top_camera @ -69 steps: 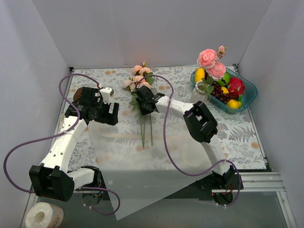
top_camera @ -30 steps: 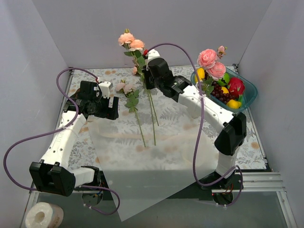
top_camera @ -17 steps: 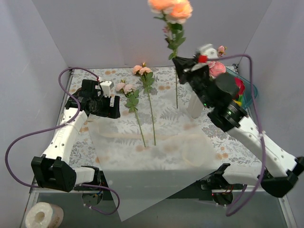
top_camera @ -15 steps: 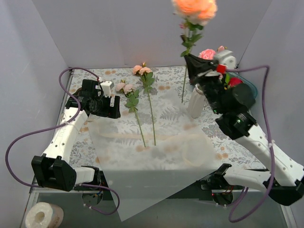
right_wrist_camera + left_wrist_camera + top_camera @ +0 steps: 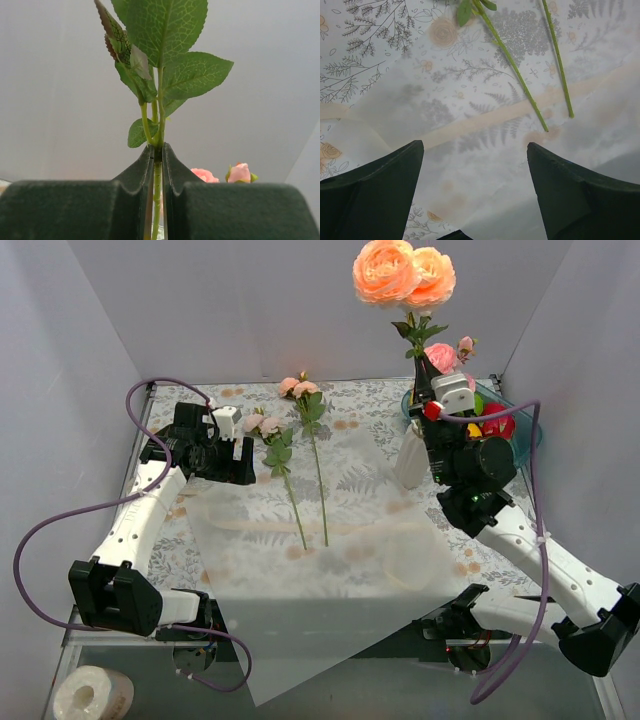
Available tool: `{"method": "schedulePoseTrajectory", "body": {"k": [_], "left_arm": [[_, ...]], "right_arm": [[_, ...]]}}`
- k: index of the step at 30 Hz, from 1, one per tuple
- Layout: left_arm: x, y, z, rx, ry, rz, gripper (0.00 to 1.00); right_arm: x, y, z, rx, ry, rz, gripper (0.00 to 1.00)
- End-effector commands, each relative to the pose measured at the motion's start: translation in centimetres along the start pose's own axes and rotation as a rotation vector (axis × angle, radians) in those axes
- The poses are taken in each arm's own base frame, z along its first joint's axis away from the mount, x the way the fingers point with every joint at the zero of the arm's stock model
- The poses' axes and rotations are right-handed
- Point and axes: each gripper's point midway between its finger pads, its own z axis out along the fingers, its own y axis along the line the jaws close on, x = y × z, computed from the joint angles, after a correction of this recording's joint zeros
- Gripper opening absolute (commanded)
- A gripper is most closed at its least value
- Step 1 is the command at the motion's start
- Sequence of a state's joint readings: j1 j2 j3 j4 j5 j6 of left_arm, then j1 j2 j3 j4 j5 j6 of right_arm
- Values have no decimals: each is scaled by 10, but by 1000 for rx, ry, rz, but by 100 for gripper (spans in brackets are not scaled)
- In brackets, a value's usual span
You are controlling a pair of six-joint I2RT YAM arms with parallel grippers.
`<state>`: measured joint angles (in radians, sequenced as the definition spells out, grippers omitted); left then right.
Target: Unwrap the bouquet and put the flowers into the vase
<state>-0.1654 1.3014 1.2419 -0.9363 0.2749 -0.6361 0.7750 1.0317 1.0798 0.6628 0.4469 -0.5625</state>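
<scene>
The peach rose stem [image 5: 419, 342] stands upright, pinched in the closed right claw [image 5: 157, 150], seemingly just above the vase [image 5: 408, 462], its long axis pointing down toward the rim and its lower end hidden. The left claw [image 5: 475, 146] gapes empty over the wrapping paper [image 5: 300, 570], well apart.

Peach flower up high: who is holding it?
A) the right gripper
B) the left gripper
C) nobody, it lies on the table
A: the right gripper is shut on the stem of the peach flower, while the left gripper is open and empty.
</scene>
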Motion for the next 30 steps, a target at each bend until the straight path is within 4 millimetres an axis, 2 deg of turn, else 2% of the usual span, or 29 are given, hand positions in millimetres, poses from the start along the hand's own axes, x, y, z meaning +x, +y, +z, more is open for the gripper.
{"method": "schedulePoseTrajectory", "body": {"k": [1,5,12,23,30], "left_arm": [[-15,-2,-9,2,-55,16,84],[-13,-1,-7,1,-47,16,84],[-10,2,-4,-5,-42,19,84],[-9,7,-3,-22,-37,20,84],[-7,11,-2,-30,-34,24,84]], "right_arm": [[-12,-34,3,128,-68,-5,1],[7,-47,10,151,-51,0,1],[35,-46,17,139,-29,4,1],[56,-48,29,151,-39,43,1],[80,-43,32,140,7,48,1]]}}
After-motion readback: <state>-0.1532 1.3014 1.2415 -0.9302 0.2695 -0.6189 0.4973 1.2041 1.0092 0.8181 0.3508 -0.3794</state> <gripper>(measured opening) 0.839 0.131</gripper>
